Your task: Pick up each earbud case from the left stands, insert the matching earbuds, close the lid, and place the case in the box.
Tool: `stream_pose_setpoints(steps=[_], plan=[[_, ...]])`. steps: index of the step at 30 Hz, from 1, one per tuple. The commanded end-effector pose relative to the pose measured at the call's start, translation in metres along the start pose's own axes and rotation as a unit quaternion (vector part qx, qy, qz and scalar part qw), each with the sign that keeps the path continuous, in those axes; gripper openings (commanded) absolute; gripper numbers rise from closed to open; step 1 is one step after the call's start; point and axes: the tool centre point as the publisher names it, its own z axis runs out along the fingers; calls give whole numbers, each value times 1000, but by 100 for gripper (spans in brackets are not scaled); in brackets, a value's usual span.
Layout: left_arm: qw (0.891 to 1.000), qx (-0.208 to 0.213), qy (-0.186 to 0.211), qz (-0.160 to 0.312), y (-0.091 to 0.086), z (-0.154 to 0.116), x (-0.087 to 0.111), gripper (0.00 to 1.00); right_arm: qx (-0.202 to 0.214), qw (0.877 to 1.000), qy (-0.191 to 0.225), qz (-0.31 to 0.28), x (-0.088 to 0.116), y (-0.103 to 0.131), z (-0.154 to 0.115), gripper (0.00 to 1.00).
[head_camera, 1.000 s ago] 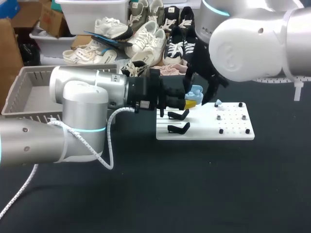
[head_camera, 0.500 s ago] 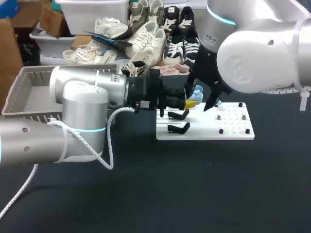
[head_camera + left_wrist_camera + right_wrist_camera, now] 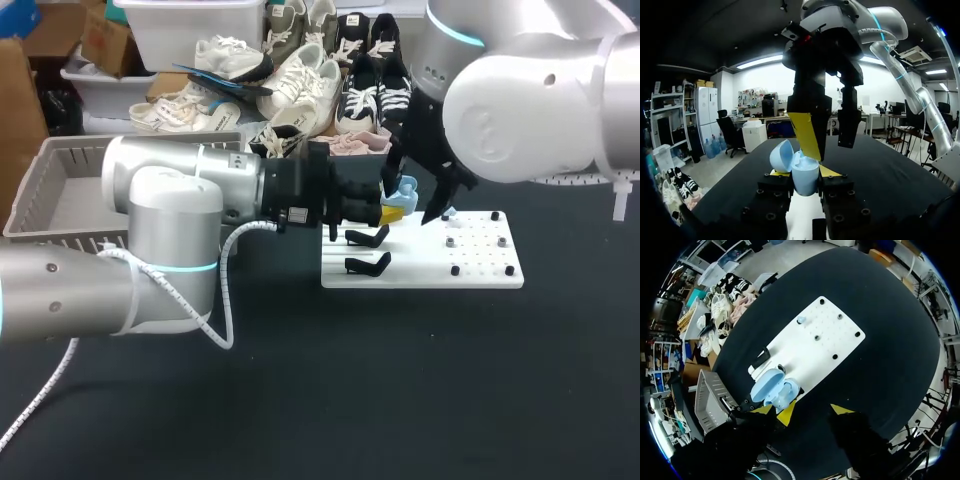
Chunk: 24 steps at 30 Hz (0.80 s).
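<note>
A light blue earbud case (image 3: 401, 190) with its lid open is held over the left end of the white board (image 3: 480, 275). My left gripper (image 3: 392, 208) is shut on its body (image 3: 804, 176), yellow tips on either side, the lid (image 3: 781, 155) tilted back. Just above the case hangs my right gripper (image 3: 827, 137), open, one yellow-taped finger right behind the case and the other off to its side. In the right wrist view the case (image 3: 772, 392) lies just ahead of that gripper (image 3: 814, 411). A small light blue earbud (image 3: 801, 320) sits on a peg of the board (image 3: 835, 347).
Two black stands (image 3: 368, 237) (image 3: 368, 264) stand on the board's left part, with several dark pegs (image 3: 455, 270) on its right part. A grey basket (image 3: 45, 200) sits at the far left, behind my left arm. Dark table lies bare in front of the board.
My right gripper has spread its fingers a little wider and the right arm has shifted slightly above the case. The left arm and the case have not moved.
</note>
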Motion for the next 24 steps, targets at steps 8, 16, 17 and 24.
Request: stream_pose_setpoints(steps=[8, 16, 17, 24], plan=[[1000, -2, 0, 0, -1, 0, 0, 0, -1, 1000, -3, 1, -1, -2, -4, 64], [1000, -2, 0, 0, -1, 0, 0, 0, -2, 1000, -3, 0, -1, -3, -4, 64], [1000, -2, 0, 0, -1, 0, 0, 0, -2, 1000, -3, 0, -1, -2, -4, 64], [1000, -2, 0, 0, -1, 0, 0, 0, -4, 1000, -4, -7, 4, 0, -6, 66]])
